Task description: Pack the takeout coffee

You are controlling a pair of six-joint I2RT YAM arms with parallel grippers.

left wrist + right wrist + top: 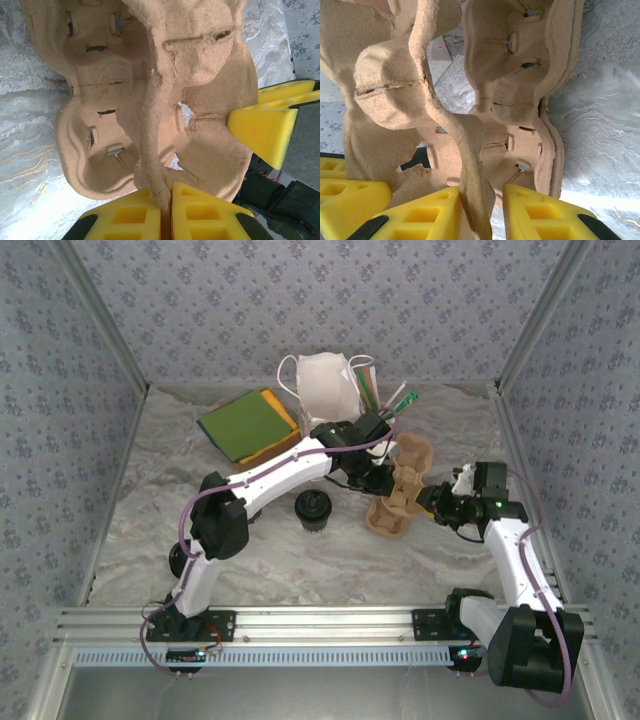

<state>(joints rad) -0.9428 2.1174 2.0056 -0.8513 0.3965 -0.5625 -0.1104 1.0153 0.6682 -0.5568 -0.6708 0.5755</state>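
Two grippers share the pulp carrier (398,492): the left gripper (166,212) is clamped on a ridge, and the right gripper (481,210) straddles a wall, narrow, with a gap on one side. The takeout coffee (314,510) stands upright, apart from both, beside the left jaws and nearer that arm.

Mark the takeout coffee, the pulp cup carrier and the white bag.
takeout coffee (314,506): top external view, on its black lid.
pulp cup carrier (195,70): left wrist view, on its raised middle part.
white bag (326,385): top external view, on its front panel.
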